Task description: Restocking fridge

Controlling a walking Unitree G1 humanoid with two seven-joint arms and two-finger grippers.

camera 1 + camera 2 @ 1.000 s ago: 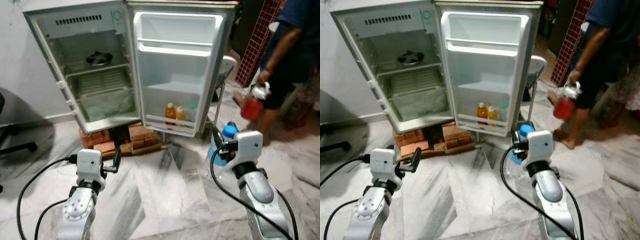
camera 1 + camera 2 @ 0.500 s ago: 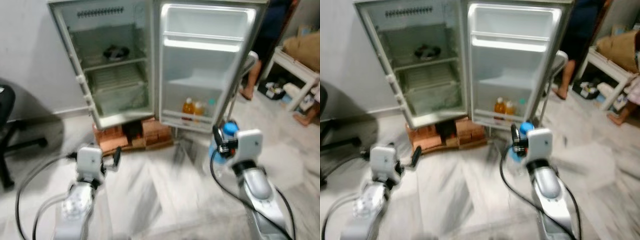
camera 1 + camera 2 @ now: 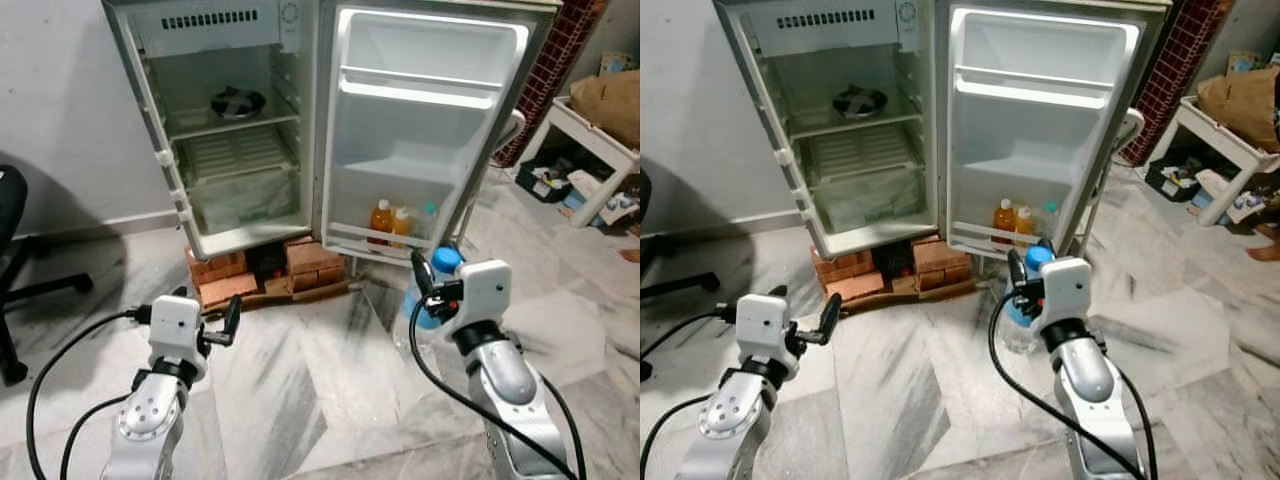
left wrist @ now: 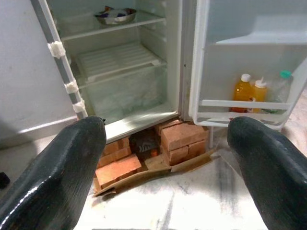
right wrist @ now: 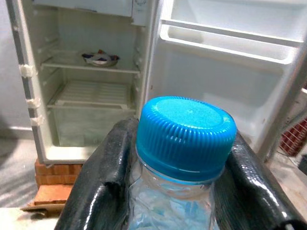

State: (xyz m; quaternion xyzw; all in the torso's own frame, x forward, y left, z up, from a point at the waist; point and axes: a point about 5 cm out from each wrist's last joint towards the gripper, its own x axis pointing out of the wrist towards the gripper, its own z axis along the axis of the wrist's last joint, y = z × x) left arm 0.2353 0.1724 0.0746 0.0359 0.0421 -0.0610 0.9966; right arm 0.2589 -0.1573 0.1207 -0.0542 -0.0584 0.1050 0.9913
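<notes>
Marble floor stretches to the open white fridge (image 3: 240, 130), and the right gripper (image 3: 428, 290) pinches a clear blue-capped water bottle (image 5: 184, 143) upright for shelving, left gripper (image 3: 232, 318) spread, empty.

Open fridge (image 4: 139, 72) between pincer fingers (image 4: 57, 167)

My head cameras look forward and down at the open fridge (image 3: 300, 120) from mid-room. Left wrist view looks low between its own fingers (image 4: 53, 177) at the fridge. Right wrist view is close behind a bottle cap (image 5: 186, 136), sharing that fridge.
</notes>
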